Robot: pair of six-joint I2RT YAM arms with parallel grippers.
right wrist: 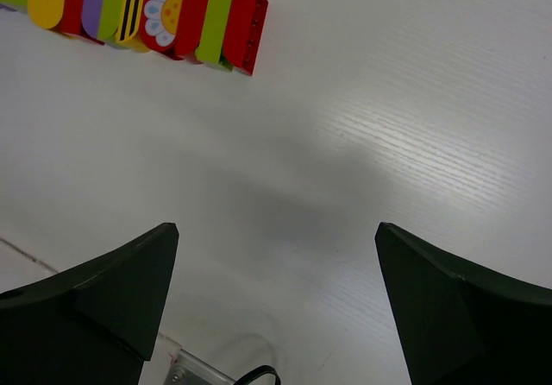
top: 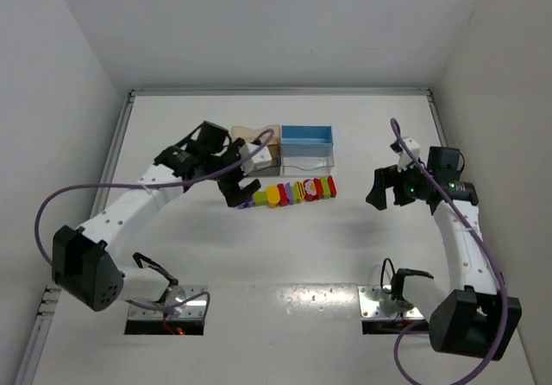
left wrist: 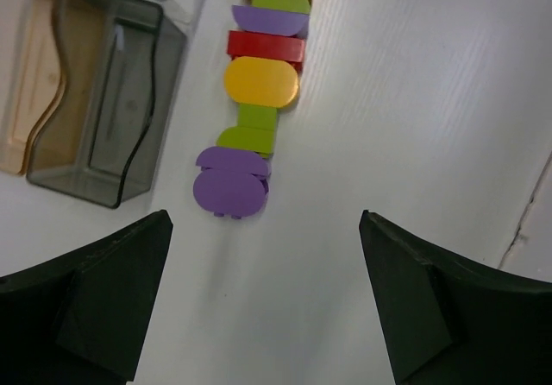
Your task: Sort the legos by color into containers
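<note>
The legos (top: 291,192) lie in one tight row on the white table, in front of the containers. In the left wrist view the row ends in a purple piece (left wrist: 228,182), then green (left wrist: 248,130), yellow (left wrist: 260,81) and red (left wrist: 266,46). The right wrist view shows the other end: a red piece (right wrist: 246,29), a green one (right wrist: 214,21), a flower-print piece (right wrist: 168,12). The tan bin (top: 248,135), blue bin (top: 306,134), clear bin (top: 307,161) and dark grey bin (left wrist: 112,100) stand together. My left gripper (top: 236,192) is open and empty just short of the purple end. My right gripper (top: 385,192) is open and empty, right of the row.
White walls close in the table at the back and both sides. A metal rail (top: 116,156) runs along the left edge. Two metal base plates (top: 168,309) (top: 388,303) with cables sit at the near edge.
</note>
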